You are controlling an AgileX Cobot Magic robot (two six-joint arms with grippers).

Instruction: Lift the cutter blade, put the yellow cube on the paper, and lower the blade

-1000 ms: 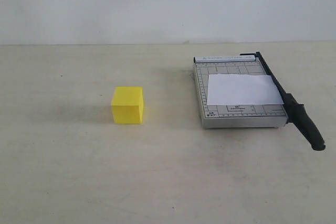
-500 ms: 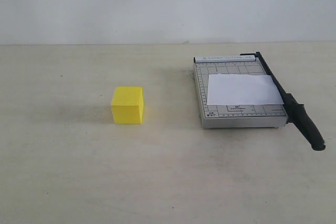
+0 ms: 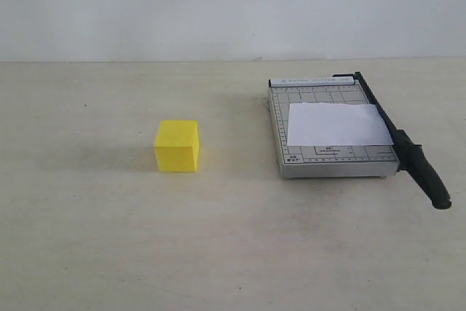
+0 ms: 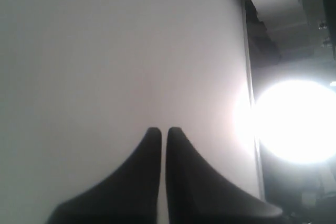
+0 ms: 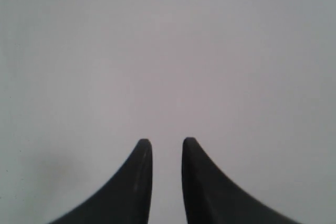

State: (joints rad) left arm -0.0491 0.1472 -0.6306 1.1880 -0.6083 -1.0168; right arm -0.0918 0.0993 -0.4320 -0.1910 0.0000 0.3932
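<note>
The yellow cube (image 3: 177, 146) sits on the beige table, left of centre. To its right lies the grey gridded trimmer board (image 3: 335, 160) with the white paper (image 3: 335, 124) flat on it. The cutter blade (image 3: 416, 162) lies lowered along the board's right edge, its thick black handle sticking out past the front corner. Neither arm shows in the exterior view. In the left wrist view my left gripper (image 4: 163, 129) is shut and holds nothing, facing a blank pale surface. My right gripper (image 5: 166, 141) has its fingers slightly apart, empty, also facing a blank pale surface.
A white wall (image 3: 233, 5) stands behind the table (image 3: 233, 253). In the left wrist view a bright light glare (image 4: 294, 121) and dark fixtures sit beside the pale surface.
</note>
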